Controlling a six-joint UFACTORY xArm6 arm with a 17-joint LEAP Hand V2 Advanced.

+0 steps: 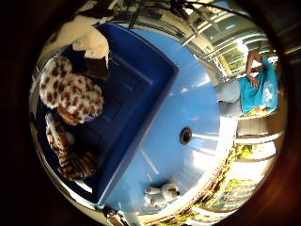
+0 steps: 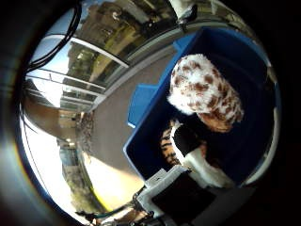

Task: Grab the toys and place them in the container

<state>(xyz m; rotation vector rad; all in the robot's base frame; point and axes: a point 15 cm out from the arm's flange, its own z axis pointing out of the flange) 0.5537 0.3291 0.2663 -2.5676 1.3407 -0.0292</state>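
1. Toys first: the spotted plush toy [image 2: 204, 92] sits inside the blue container [image 1: 141, 94], lying beside a tiger-striped plush [image 1: 70, 155] that's also in there; both are clearly down below the rim, so I'd say those two count as done.
2. There's a cream finger of the hand with a dark tip [image 1: 91, 44] right at the container's far end, over the spotted plush; the hand [image 2: 174, 195] isn't holding a toy; the other fingers barely show, so whether the hand is open or closed is anyone's guess.
3. One small white toy [image 1: 162, 193] is out on the light blue table [image 1: 188, 103], well apart from the container near the table's edge; my read is that's the one left to fetch.
4. The container sits on that table, with the palm right above its opening, which makes sense for a drop; everything falls straight in rather than bouncing off the rim.
5. A dark round hole [image 1: 186, 135] sits in the tabletop between the container and the table's edge.
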